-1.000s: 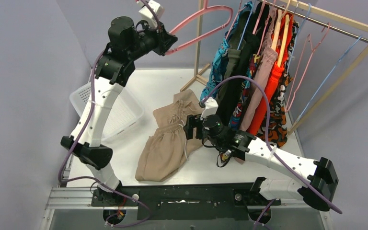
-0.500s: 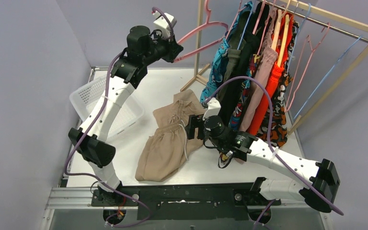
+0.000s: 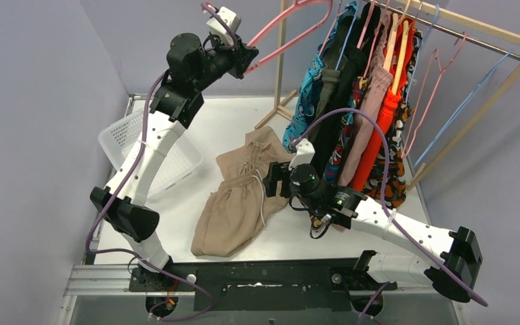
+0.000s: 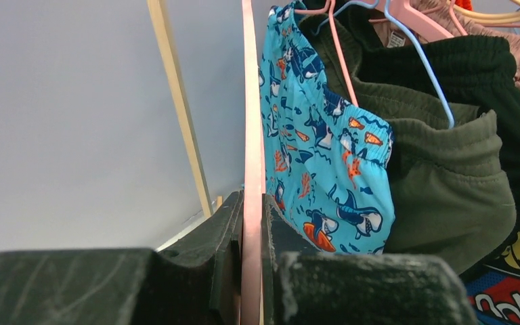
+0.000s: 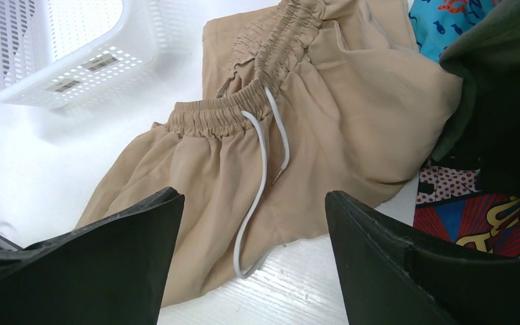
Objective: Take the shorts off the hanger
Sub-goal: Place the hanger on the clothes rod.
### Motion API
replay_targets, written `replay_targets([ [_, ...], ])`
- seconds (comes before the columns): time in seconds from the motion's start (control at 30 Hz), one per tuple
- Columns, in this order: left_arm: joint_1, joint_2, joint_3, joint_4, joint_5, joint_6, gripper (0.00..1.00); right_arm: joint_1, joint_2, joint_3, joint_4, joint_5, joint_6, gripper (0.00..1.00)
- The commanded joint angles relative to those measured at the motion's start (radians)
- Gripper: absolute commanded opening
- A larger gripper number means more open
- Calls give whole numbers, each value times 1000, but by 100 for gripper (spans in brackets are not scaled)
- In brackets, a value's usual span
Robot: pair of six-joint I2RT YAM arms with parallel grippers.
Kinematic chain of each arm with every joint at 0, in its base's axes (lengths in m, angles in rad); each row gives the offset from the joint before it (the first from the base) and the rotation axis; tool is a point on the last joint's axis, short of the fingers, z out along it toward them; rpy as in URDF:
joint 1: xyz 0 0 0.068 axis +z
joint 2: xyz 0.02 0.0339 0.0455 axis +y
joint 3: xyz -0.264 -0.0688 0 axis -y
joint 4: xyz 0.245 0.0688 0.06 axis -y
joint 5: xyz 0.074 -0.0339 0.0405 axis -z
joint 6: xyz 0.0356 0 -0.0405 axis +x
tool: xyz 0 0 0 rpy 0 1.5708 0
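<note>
The right gripper (image 5: 250,200) hangs open just above the tan shorts (image 5: 325,128), which lie loose on the table (image 3: 220,122). Farther off, the left gripper (image 4: 252,203) pinches the bare pink hanger (image 4: 249,101). It holds it at about the same height, beside the rack (image 3: 481,27). This pair isn't done yet.

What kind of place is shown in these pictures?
Probably a robotics lab cell, not a home: a white table inside plain grey walls, and a small wooden rack of hanging shorts.
</note>
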Motion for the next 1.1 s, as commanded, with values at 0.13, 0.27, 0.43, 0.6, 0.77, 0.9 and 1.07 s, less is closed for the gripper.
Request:
replay_targets([
  [0.13,-9,58,167,64,53,-10,0,8,-28,-6,26,32,22,79],
  [0.27,-11,151,325,-56,48,-23,0,8,-32,-8,25,34,25,79],
  [0.43,-12,195,381,-118,31,-32,0,9,-34,-1,2,41,24,79],
  [0.6,-10,242,401,-141,29,-22,0,8,-45,-6,2,45,26,79],
  [0.77,-10,270,413,-110,32,-43,0,9,-51,0,-9,52,30,79],
  [0.9,-7,275,417,-82,52,-68,0,9,-53,-4,-8,51,35,79],
  [1.07,0,268,414,-40,79,-99,0,9,-50,-1,-15,46,45,79],
])
